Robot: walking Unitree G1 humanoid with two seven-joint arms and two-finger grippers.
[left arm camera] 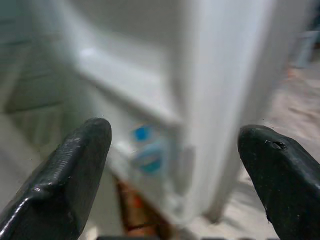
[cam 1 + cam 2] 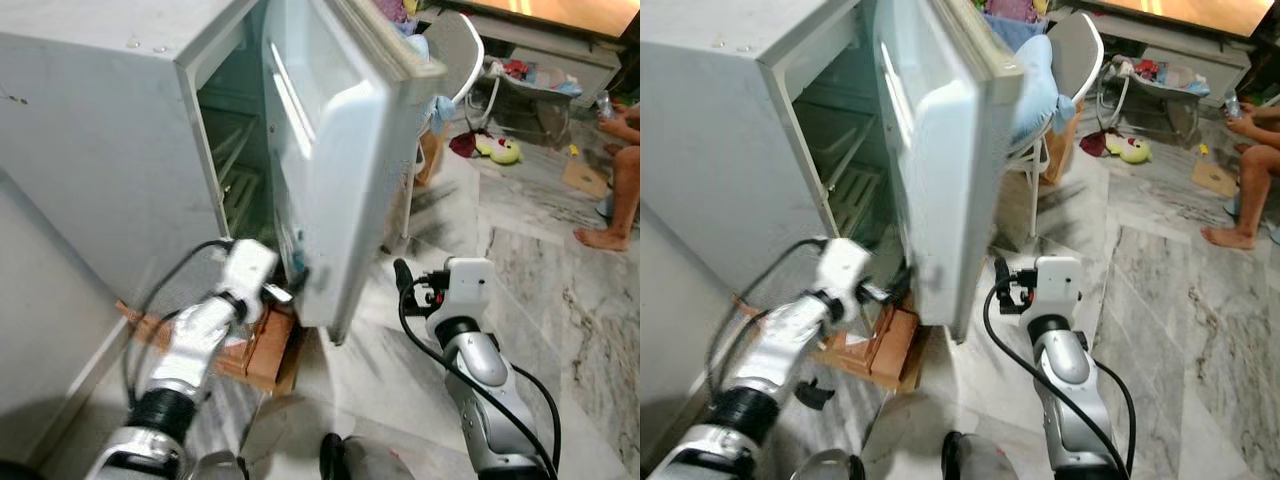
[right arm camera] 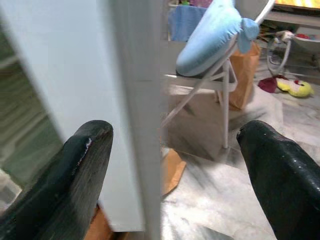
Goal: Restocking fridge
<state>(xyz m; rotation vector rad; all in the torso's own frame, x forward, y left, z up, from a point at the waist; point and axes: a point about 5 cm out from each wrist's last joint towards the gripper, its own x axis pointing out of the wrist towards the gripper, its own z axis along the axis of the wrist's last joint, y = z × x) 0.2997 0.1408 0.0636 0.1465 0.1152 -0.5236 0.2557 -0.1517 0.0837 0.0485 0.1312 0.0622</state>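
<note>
A white fridge [image 2: 100, 150] stands at the left with its door [image 2: 330, 170] swung partly open. Bare wire shelves [image 2: 235, 170] show inside. My left gripper [image 2: 290, 285] is low at the door's inner side, near its bottom corner. In the left wrist view it [image 1: 175, 145] is open, facing the door's inner shelf [image 1: 125, 95] and a blue label [image 1: 147, 157]. My right gripper [image 2: 402, 275] hovers on the outer side of the door's lower edge. It [image 3: 175, 145] is open in the right wrist view, with the door's edge [image 3: 135, 100] lined up between the fingers. Neither holds anything.
Brown cardboard [image 2: 265, 345] lies on the floor under the fridge's front. A chair with a blue cushion [image 2: 1040, 90] stands just behind the door. A person [image 2: 620, 180] sits at the far right, with a yellow toy [image 2: 500, 150] nearby.
</note>
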